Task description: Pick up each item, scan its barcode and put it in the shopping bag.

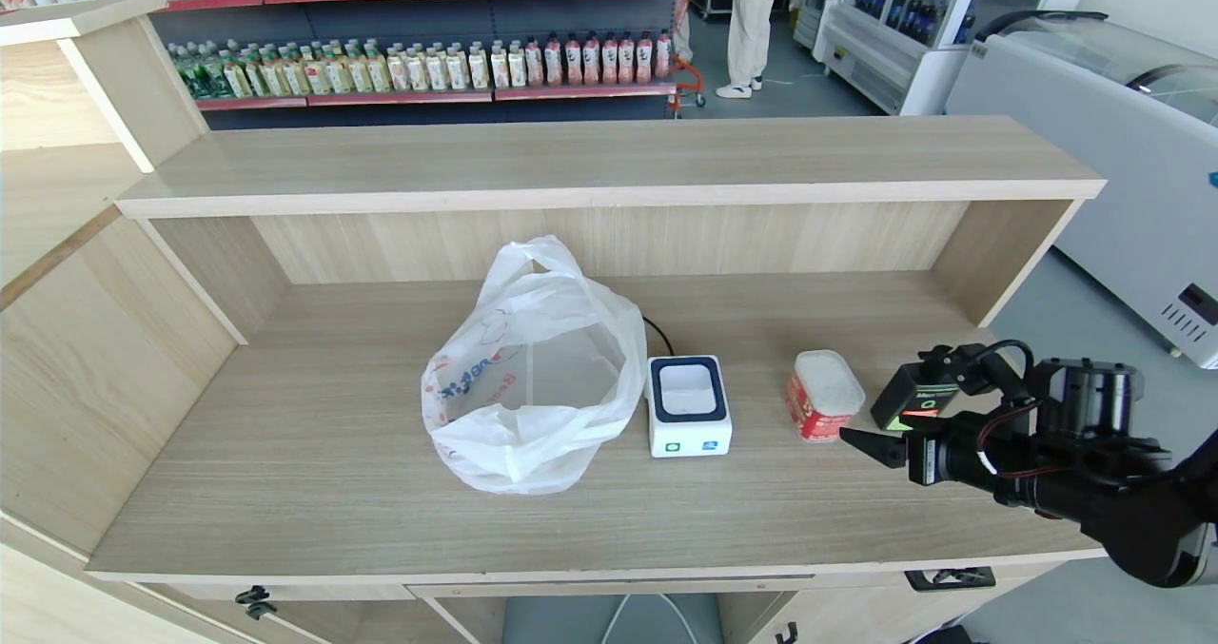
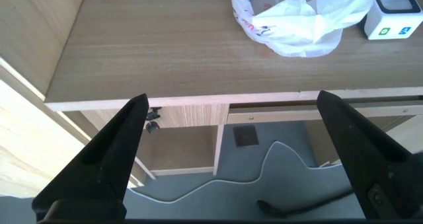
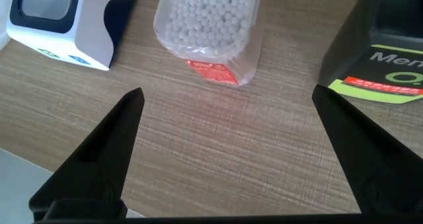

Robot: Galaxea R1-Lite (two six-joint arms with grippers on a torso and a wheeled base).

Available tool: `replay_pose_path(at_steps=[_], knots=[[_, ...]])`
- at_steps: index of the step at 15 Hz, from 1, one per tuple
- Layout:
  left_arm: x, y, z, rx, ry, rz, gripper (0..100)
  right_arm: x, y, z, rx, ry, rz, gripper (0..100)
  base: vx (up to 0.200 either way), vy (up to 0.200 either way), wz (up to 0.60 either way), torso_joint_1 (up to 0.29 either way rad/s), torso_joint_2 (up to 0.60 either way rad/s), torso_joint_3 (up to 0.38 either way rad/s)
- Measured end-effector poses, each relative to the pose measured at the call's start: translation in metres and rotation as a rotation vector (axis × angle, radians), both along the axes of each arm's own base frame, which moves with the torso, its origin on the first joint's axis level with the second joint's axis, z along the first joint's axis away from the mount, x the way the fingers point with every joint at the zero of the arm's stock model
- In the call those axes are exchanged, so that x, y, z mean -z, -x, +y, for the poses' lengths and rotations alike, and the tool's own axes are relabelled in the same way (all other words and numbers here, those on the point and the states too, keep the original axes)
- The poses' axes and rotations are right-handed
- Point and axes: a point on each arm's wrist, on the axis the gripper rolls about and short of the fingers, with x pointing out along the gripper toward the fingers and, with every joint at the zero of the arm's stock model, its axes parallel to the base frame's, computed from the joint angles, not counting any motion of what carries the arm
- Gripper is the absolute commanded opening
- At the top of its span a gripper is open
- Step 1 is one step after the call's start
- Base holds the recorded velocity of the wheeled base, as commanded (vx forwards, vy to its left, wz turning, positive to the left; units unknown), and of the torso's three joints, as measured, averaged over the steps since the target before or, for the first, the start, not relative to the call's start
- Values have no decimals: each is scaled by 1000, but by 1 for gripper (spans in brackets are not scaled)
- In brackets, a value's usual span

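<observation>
Two items stand on the counter (image 1: 381,492) right of the barcode scanner (image 1: 689,404): a cotton-swab tub (image 1: 824,395), probably light and slick, best pinched across its stiff sides, and a black carton (image 1: 915,397); right gripper (image 3: 225,178) spread wide, empty, nearby.

Shop — drink shelves (image 1: 428,64), checkout counter (image 1: 609,492)

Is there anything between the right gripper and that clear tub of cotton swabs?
Nothing visible. The right gripper faces the tub across bare counter; the black box stands off to one side, outside the path.
</observation>
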Motion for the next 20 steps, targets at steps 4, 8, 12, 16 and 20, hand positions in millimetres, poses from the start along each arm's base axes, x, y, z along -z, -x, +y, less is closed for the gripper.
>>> replay_pose_path(at_steps=[4,8,12,16,20], knots=[[0,0,0,0,0,0,100,8,-15,1,-31,-11,-37,100,0,0,0,0,0,0],[0,0,0,0,0,0,100,15,-34,3,-52,-19,-50,100,0,0,0,0,0,0],[0,0,0,0,0,0,100,20,-48,8,-136,-49,-82,100,0,0,0,0,0,0],[0,0,0,0,0,0,100,26,-61,11,-151,-56,-102,100,0,0,0,0,0,0],[0,0,0,0,0,0,100,32,-68,12,-170,-63,-117,100,0,0,0,0,0,0]])
